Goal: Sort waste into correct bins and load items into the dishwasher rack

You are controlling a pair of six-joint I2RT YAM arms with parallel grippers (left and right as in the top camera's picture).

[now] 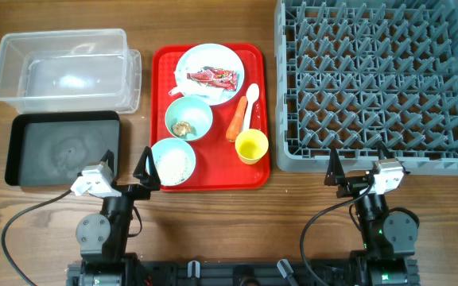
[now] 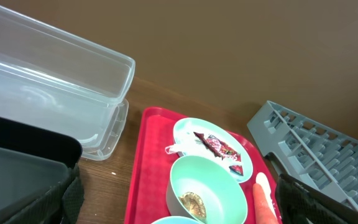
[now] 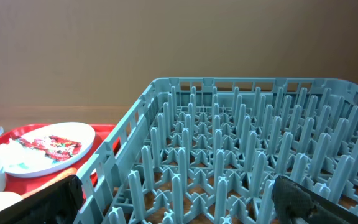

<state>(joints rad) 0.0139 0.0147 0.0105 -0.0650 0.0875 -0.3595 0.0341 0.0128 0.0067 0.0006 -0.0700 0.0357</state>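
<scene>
In the overhead view the red serving tray (image 1: 161, 95) lies in the middle of the wooden table (image 1: 213, 20); on it, at the top, sits the round plate (image 1: 223, 59) with the red wrapper (image 1: 211, 77) and a piece of white paper (image 1: 182, 79) at its left edge; below it is a bowl (image 1: 195, 110) holding a brown lump (image 1: 183, 128), and lower left a second bowl (image 1: 155, 157) filled with rice (image 1: 175, 164). The carrot (image 1: 236, 119) and the white spoon (image 1: 250, 103) lie side by side to the right of the bowls; the yellow cup (image 1: 251, 147) stands upright just below them. The clear tub (image 1: 62, 36) is in the upper left and the black tray (image 1: 62, 147) is under it in the frame; the grey-blue rack (image 1: 286, 79) fills the upper right. The left gripper (image 1: 126, 159) is at the bottom, between the black tray and the rice bowl, its fingers spread apart and holding nothing; the right gripper (image 1: 357, 159) is at the near edge of the rack, also spread and holding nothing.
</scene>
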